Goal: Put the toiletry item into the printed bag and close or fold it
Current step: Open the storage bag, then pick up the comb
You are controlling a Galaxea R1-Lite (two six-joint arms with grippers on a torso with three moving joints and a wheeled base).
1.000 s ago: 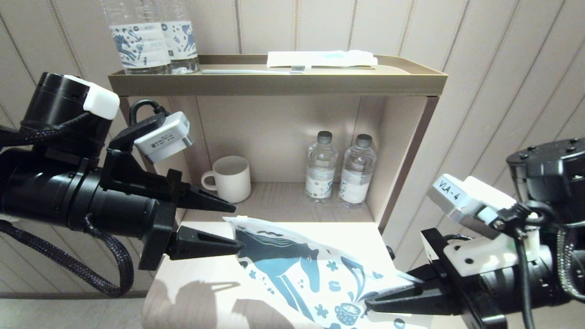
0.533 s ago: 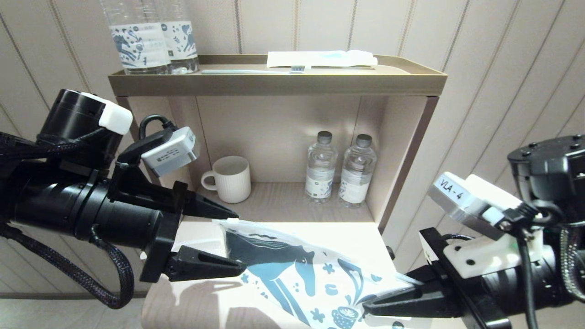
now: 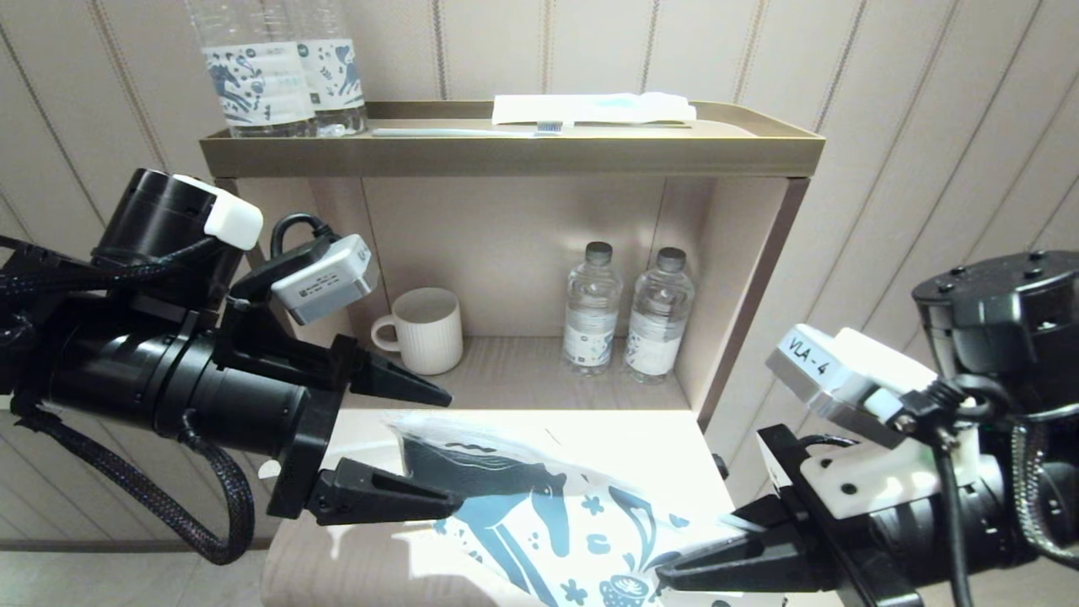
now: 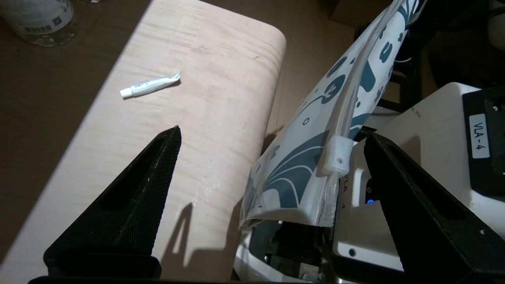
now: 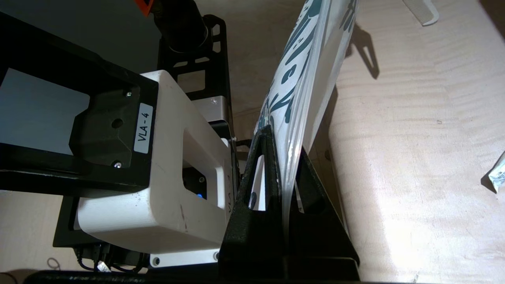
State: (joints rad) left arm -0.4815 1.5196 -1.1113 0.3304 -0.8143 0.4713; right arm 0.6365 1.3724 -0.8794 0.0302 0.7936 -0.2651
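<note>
The comb [image 5: 421, 12] is not in the printed bag [image 3: 539, 514] yet. It lies flat on the tabletop [image 4: 205, 94], out past the far end of the bag, and nothing touches it. So the big job is not done: the comb has to go in, and then the bag has to be closed or folded. I think this is an early part of the task, where the bag is being made ready.

The right gripper [image 5: 290, 173] is closed tight on one end of the bag. It holds the bag up in the air, standing on its edge above the tabletop. The right arm reaches in low toward the bag from the right side.

The left gripper [image 3: 447, 451] is wide open and holds nothing. One finger is above the other end of the bag and one finger is below it, so that end sits in the gap between them. The bag has a small white zip slider [image 4: 338, 156] on its top edge, and it is close to one left finger but not touching it. The left arm lies almost level and points at the bag.

A small white tube [image 4: 150, 85] also lies on the tabletop, well apart from the bag.
</note>
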